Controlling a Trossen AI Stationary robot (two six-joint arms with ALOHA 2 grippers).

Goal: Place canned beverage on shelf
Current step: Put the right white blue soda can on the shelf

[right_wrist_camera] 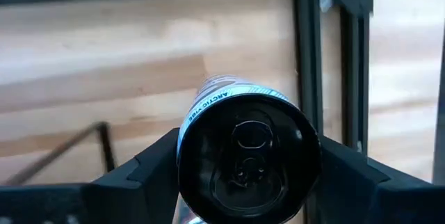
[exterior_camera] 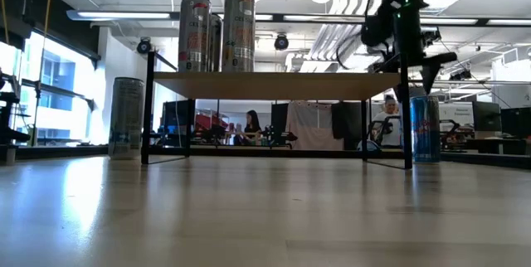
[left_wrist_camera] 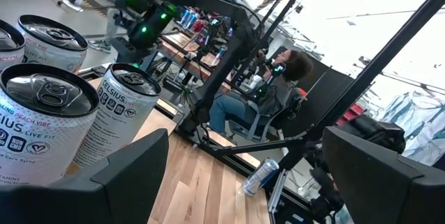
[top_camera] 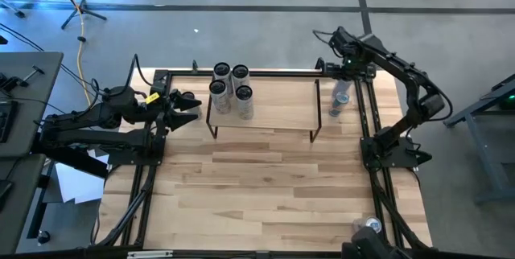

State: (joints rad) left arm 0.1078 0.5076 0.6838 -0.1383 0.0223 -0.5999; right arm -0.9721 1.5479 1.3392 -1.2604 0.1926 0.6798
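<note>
While the right pincer (right_wrist_camera: 247,182) straddles the blue-and-silver beverage can (top_camera: 341,100) just right of the light wood-topped shelf (top_camera: 282,106), fingers already gripping; lift straight. Left pincer (top_camera: 190,104) waits wide beside four shelved silver cans (top_camera: 231,90).

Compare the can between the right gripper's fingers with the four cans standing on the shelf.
The blue can is beside the shelf's right end; the four cans stand on the shelf's left part. The blue can is held by the right gripper, fingers on both sides; the four cans are clustered together, with the open left gripper nearby. The blue can's body is blue; the four are silver-white. All are upright slim drink cans.
</note>
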